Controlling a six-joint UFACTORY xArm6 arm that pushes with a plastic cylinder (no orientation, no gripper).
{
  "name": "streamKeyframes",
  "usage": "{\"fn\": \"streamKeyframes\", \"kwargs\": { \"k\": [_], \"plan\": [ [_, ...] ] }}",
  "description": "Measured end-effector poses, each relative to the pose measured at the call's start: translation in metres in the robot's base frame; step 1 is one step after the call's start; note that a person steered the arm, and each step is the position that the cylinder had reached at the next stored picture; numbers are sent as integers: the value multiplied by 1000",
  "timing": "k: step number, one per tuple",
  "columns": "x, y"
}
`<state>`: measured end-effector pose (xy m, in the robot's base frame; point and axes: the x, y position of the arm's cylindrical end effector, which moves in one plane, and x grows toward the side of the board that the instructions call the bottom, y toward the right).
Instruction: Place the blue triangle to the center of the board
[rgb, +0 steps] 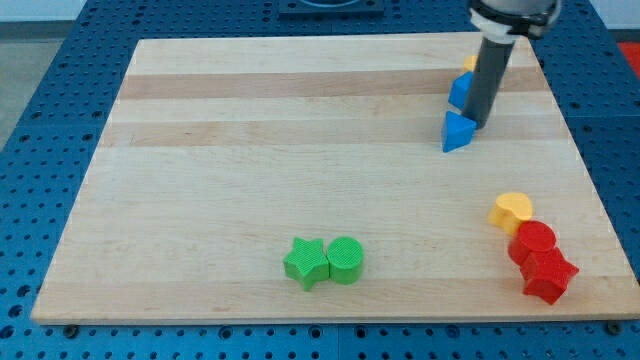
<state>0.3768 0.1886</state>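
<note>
The blue triangle (457, 132) lies on the wooden board (250, 150) at the view's upper right. My tip (477, 124) is right against its upper right side, apparently touching it. A second blue block (461, 90) sits just above, partly hidden behind the rod. A sliver of a yellow block (469, 63) shows above that, mostly hidden by the rod.
A green star (305, 263) and a green cylinder (345, 259) sit together at the bottom centre. A yellow heart-like block (511, 211), a red cylinder (532, 242) and a red star (548, 275) cluster at the bottom right near the board's edge.
</note>
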Motion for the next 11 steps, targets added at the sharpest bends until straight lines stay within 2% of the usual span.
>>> {"fn": "streamKeyframes", "kwargs": {
  "k": [2,3,4,6,8,11],
  "plan": [
    [28,8],
    [37,-13],
    [22,-37],
    [-24,-49],
    [-17,-103],
    [5,-132]
  ]
}}
